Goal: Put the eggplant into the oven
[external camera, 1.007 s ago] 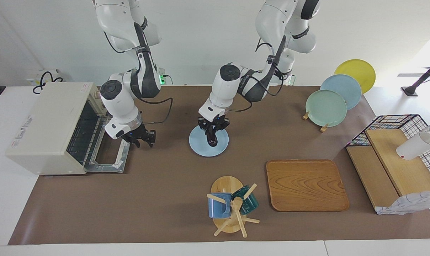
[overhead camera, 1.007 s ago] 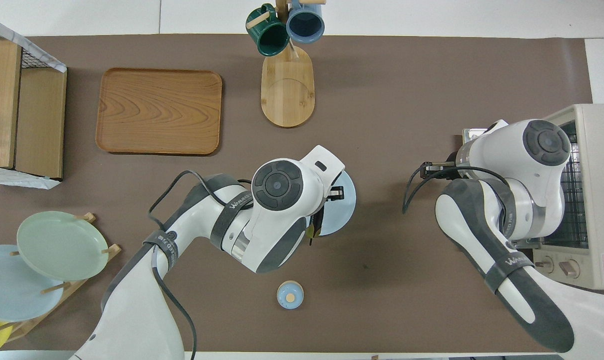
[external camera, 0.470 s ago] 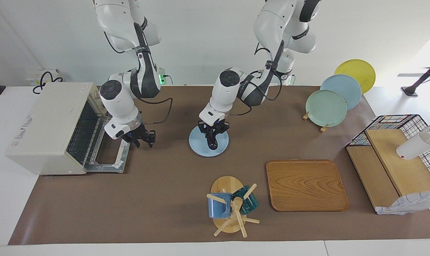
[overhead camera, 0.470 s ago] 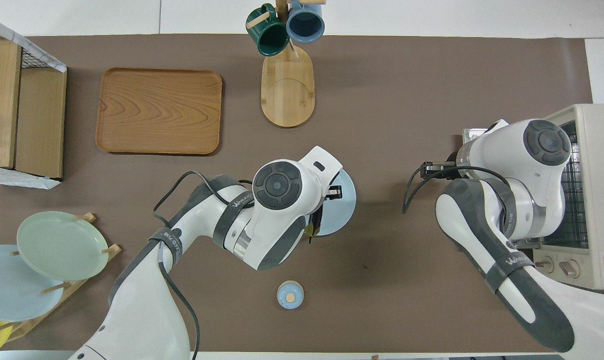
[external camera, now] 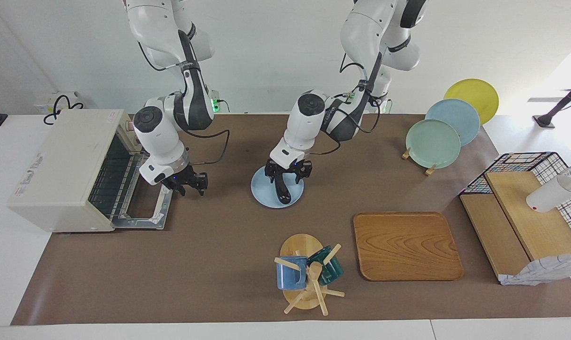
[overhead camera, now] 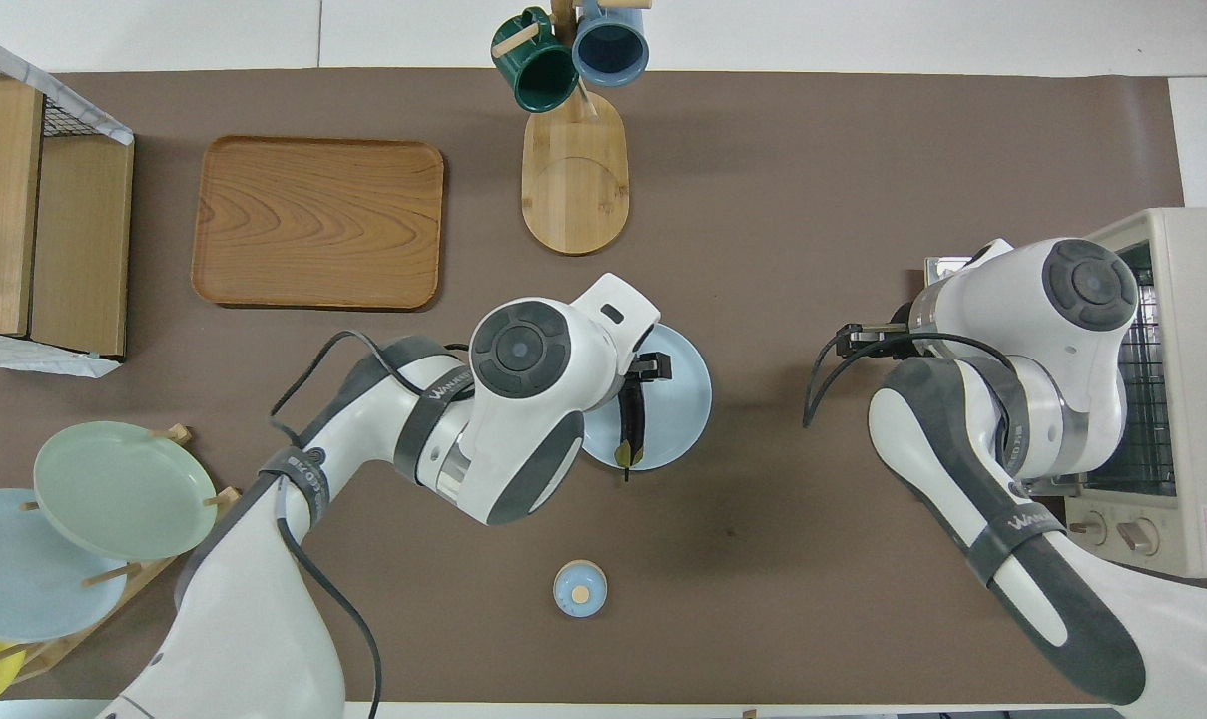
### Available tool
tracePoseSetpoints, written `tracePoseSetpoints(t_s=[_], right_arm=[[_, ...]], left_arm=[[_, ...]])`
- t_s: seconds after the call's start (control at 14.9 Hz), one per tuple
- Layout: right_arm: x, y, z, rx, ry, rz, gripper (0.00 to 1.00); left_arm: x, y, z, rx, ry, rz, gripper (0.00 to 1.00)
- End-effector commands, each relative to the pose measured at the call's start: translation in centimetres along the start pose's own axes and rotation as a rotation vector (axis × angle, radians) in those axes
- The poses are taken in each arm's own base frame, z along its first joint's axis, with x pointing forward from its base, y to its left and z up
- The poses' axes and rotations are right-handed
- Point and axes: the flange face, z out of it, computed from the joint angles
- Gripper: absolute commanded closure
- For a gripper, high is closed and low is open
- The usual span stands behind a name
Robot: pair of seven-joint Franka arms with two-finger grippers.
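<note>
A: Where does the eggplant (external camera: pixel 281 190) lie?
B: On the pale blue plate (external camera: pixel 262 189) at mid-table, toward the robots' edge. The left gripper (external camera: pixel 287 173) hangs over it, fingers spread, eggplant lying free.
A: And the right gripper (external camera: pixel 190 184)?
B: In the air beside the oven (external camera: pixel 63 165)'s lowered door, at the right arm's end; its fingers are partly open.

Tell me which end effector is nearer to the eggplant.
Left. The left end effector hangs right over the eggplant on the blue plate; the right end effector waits by the oven's open door, well apart.
</note>
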Motion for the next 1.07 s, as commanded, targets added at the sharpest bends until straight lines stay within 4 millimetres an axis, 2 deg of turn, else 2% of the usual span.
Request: tracePoseSetpoints(t_s=[0.0,0.13,0.27,0.4,0.47,0.54,0.6,0.67,0.74,0.81,0.87,0.94,1.01], right_arm=[[0.8,-3.0,-2.0,0.002,-0.031,-0.051,0.0],[1.3,-6.9,-3.8,0.0,-0.05,-0.088,0.0],[0.9,-12.7,-4.8,-0.005,-0.032,-0.065,0.0],[0.9,-18.1,-5.8,-0.047,-0.014,-0.05,0.0],[0.9,-21.5,-6.3,-0.056,-0.013,-0.02,0.0],[0.7,-26.4,-6.5,-0.068,-0.015,0.005,0.0],[0.4,-30.3,-5.8,-0.085,-0.016,0.025,0.0],[-0.3,-33.4,-4.5,-0.101,-0.004,0.042,0.0],[-1.9,-36.5,-2.0,-0.123,0.002,0.06,0.0],[-2.7,-38.1,-1.5,-0.114,0.038,0.071,0.0],[-3.3,-38.8,-1.2,-0.11,0.05,0.062,0.0],[-3.9,-39.0,-0.3,-0.114,0.046,0.056,0.0],[-5.2,-39.5,1.5,-0.13,0.045,0.029,0.0]], left_arm=[[3.2,-6.5,-8.1,0.024,-0.026,0.02,0.0],[5.6,-10.3,-12.1,0.039,-0.055,0.033,0.0],[8.0,-15.2,-15.7,0.049,-0.071,0.045,0.0],[9.3,-20.3,-18.8,0.066,-0.047,0.059,0.0],[9.4,-22.3,-20.3,0.076,-0.035,0.061,0.0],[9.3,-23.9,-21.7,0.089,-0.029,0.065,0.0],[9.1,-25.5,-23.1,0.107,-0.026,0.068,0.0],[8.6,-26.5,-24.3,0.125,-0.027,0.079,0.0],[8.1,-27.3,-25.3,0.14,-0.039,0.087,0.0],[7.6,-27.9,-26.1,0.153,-0.048,0.085,0.0],[6.8,-28.0,-27.1,0.17,-0.055,0.089,0.0],[6.2,-28.1,-27.6,0.185,-0.069,0.088,0.0],[5.6,-28.1,-28.1,0.191,-0.087,0.087,0.0]])
